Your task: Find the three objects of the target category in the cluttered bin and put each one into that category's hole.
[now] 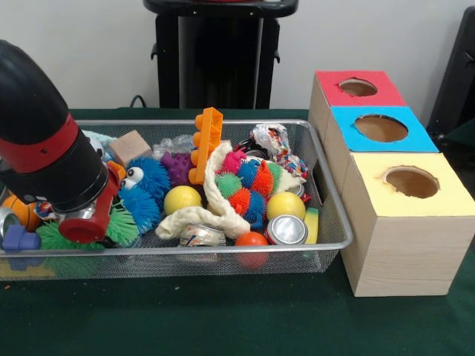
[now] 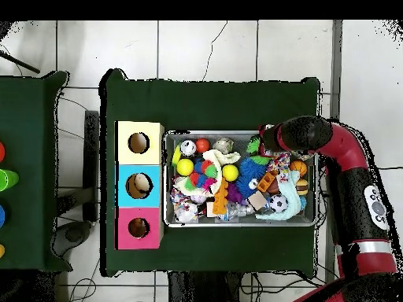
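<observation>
A: Where's the arm?

B: Arm [image 1: 44,141] comes in from the left of the front view and reaches down into the left end of the wire bin [image 1: 338,222]. The gripper [image 1: 83,226] is buried among the toys there; can't tell whether it's open, closed or gripping anything. Overhead view hides it under the arm.

A: Bin contents?

B: Packed. Two yellow balls [image 1: 182,199] and [image 1: 286,205], an orange ball [image 1: 251,240] at the near edge, and a shiny can [image 1: 286,230] lying just right of it. A blue fuzzy toy with googly eyes [image 1: 145,189] sits right beside the arm. A cream rope loop [image 1: 215,200] runs through the middle, touching a cluster of spiky multicolour balls [image 1: 249,185]. An orange toy brick [image 1: 206,144] is tilted upright behind that, next to a purple spiky piece [image 1: 178,167]. A wooden block [image 1: 130,147] is at the back, left of centre, green spiky toy [image 1: 122,226] near left.

A: Sorting boxes?

B: Three boxes in a row, just right of the bin on the green bench [image 1: 223,311]: red-top box [image 1: 356,89] farthest, blue-top box [image 1: 380,127] in the middle, yellow-top box [image 1: 412,185] nearest. Each has a round hole on top. From above, something pale sits in the blue box's hole; can't tell what it is.
</observation>
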Motion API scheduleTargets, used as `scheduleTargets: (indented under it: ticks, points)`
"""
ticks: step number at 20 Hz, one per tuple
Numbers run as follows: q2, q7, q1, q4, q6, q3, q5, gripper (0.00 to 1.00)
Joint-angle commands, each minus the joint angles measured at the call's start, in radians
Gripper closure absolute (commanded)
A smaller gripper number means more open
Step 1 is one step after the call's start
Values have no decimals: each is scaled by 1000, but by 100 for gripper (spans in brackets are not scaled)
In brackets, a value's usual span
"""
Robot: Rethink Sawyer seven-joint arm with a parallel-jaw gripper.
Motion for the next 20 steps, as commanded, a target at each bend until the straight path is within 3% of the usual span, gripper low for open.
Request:
scheduleTargets:
  ticks: [1,5,10,13,17,20]
  points:
    - [-8,-207,-4,4,-17,-42,-44,0]
    - [-55,-156,-28,93,-25,-32,-17,0]
    - [-242,-69,-89,294,14,-15,32,0]
    - [-336,-30,-106,376,44,1,63,0]
    - [-420,-6,-111,417,97,15,115,0]
    - [-440,3,-101,418,106,8,134,0]
